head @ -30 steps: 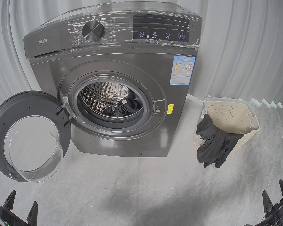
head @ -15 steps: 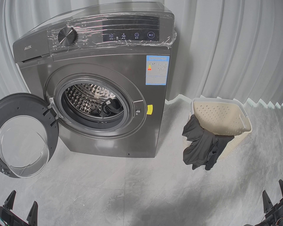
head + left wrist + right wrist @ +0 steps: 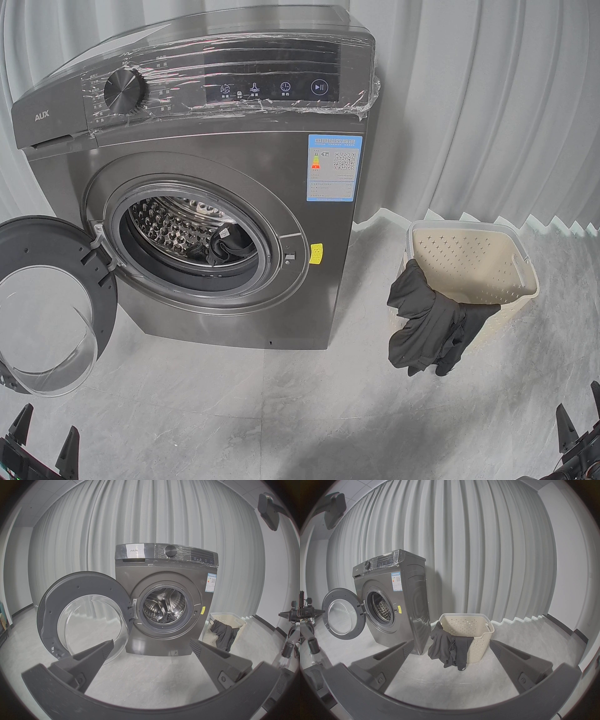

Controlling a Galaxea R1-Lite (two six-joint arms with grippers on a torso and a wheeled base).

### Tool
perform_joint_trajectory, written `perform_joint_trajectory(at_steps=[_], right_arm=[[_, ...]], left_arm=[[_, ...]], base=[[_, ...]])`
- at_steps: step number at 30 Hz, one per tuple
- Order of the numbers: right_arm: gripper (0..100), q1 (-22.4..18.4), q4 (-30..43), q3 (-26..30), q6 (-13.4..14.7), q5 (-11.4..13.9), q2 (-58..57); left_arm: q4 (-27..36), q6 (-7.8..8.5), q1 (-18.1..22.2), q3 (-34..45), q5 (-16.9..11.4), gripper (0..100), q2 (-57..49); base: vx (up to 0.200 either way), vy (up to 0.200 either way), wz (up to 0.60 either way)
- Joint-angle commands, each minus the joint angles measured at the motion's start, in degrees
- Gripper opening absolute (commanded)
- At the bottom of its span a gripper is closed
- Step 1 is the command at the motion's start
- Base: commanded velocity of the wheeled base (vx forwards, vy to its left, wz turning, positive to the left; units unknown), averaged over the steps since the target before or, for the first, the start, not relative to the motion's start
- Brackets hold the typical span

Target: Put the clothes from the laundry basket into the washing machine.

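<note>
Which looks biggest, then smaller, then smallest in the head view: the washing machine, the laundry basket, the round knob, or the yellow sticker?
1. washing machine
2. laundry basket
3. round knob
4. yellow sticker

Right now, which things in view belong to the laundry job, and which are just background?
Job:
washing machine
open door
dark garment in the drum
laundry basket
dark clothes draped over the basket's rim

Background:
curtain
floor

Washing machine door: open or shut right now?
Open. The door is swung wide on its hinge, leaving the drum exposed with a dark garment lying inside.
</note>
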Motion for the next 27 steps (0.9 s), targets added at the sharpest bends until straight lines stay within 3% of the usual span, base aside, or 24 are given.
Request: perform_joint_trajectory(at_steps=[1,27], right_arm=[[100,0.0,0.0,0.9,0.0,0.0,-0.8],[100,0.0,0.0,1.0,0.0,0.0,-0.8]], left_arm=[[0.0,0.03,0.0,0.9,0.0,100,-0.8],[0.0,-0.06,0.0,0.9,0.0,100,-0.8]], base=[[0.0,0.0,0.0],[0.0,-0.2,0.0]])
